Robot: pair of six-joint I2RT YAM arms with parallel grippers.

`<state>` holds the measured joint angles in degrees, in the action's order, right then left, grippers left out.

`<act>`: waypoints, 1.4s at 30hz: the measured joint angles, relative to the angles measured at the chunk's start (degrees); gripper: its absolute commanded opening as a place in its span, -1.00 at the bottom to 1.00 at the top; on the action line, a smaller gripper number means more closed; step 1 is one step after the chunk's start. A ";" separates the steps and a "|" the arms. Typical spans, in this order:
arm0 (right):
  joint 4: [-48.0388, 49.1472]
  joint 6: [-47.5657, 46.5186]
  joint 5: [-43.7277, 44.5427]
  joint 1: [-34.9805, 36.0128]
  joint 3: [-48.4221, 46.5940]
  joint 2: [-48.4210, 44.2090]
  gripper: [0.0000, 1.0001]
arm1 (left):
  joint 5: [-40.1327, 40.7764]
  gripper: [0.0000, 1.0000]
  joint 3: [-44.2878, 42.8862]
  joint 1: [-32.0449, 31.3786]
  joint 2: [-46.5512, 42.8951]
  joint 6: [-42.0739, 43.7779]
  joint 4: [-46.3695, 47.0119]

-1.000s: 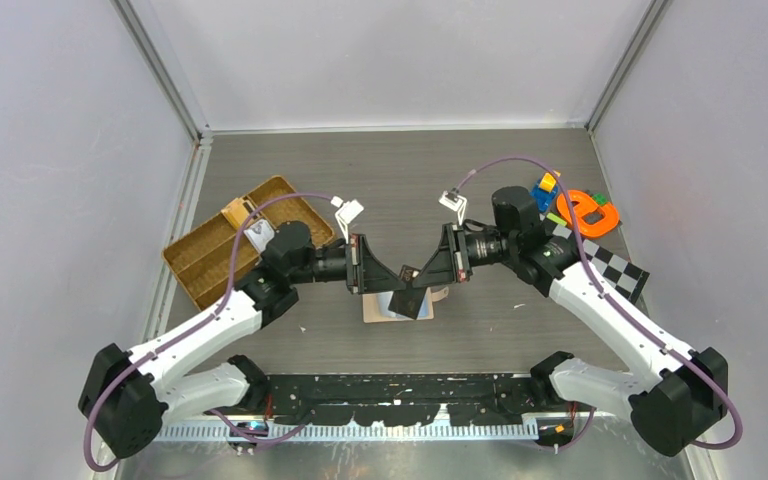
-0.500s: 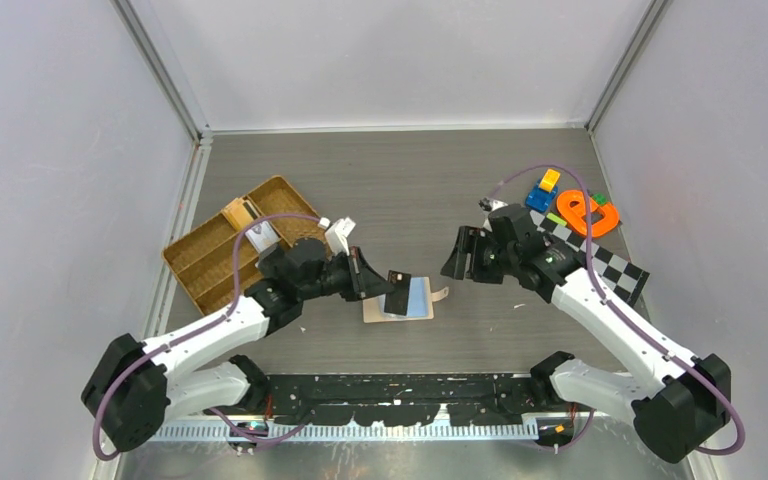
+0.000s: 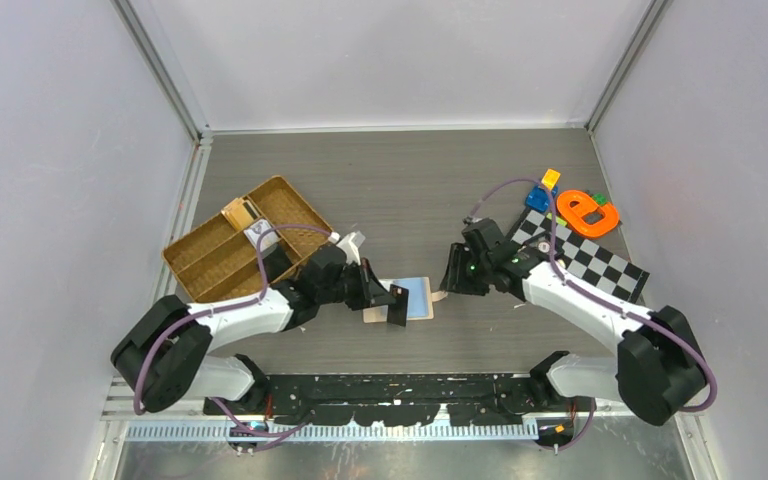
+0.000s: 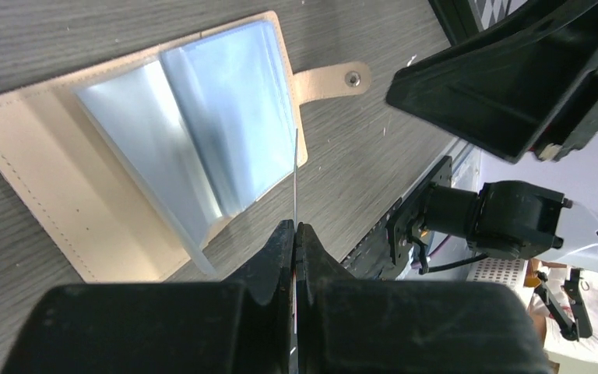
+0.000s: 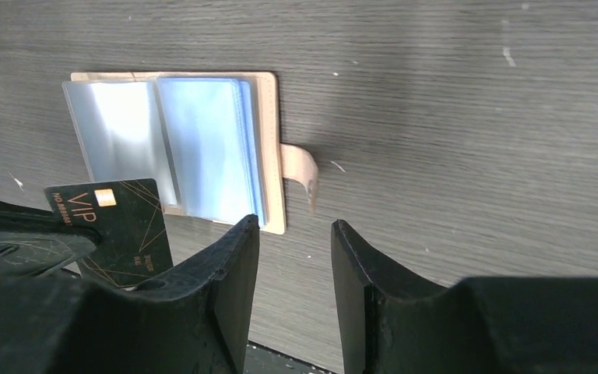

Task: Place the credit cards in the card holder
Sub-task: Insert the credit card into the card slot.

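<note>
The card holder (image 3: pixel 415 297) lies open on the table, peach-beige with pale clear sleeves (image 5: pixel 202 148) and its snap tab (image 4: pixel 331 78) pointing right. My left gripper (image 3: pixel 385 297) is shut on one credit card (image 3: pixel 397 305), a dark card with gold lines and "VIP" on it (image 5: pixel 117 226). The left wrist view shows that card edge-on (image 4: pixel 294 187), its far edge just over the holder's near right corner. My right gripper (image 3: pixel 450 275) stands open and empty, low beside the tab (image 5: pixel 300 167). No other card shows.
A brown wicker tray (image 3: pixel 215 255) with small items sits at the left, close behind the left arm. At the right lie a checkered board (image 3: pixel 580 262), an orange toy (image 3: pixel 587 212) and blue and yellow blocks (image 3: pixel 544 190).
Both grippers met at the card above the holder. The right one let go, opened and drew back right and down. The left arm lowered the card to the holder's near edge.
</note>
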<state>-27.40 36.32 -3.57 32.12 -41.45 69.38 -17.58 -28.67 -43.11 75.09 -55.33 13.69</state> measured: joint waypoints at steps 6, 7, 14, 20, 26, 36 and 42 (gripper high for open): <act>3.52 0.00 3.13 4.02 -0.13 6.84 -0.11 | -0.44 -1.00 0.00 1.77 0.81 -0.02 1.42; 3.61 0.00 3.85 4.37 -0.17 7.69 -0.12 | -0.48 -1.00 0.00 2.21 1.18 -0.04 1.57; 3.63 0.04 8.98 5.95 -0.68 10.88 -0.72 | -1.68 -1.00 0.55 5.11 4.31 -0.07 3.78; 3.41 0.92 12.24 6.03 -1.44 12.81 -0.96 | -3.80 -1.00 2.73 7.41 8.13 -1.01 6.86; 3.32 1.36 13.64 6.12 -1.44 13.27 -0.99 | -6.19 -1.00 3.65 7.96 11.26 -2.84 11.98; 3.08 1.53 15.08 6.67 -1.44 14.56 -0.99 | -8.11 -1.00 5.49 8.04 14.51 -6.05 20.37; 3.06 1.60 15.32 6.78 -1.44 14.56 -0.99 | -8.11 -1.00 5.62 8.04 12.83 -5.92 20.26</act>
<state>-24.34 37.91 11.75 38.89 -42.89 83.94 -25.69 -23.05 -35.07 87.92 -61.25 33.95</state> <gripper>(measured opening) 0.083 0.010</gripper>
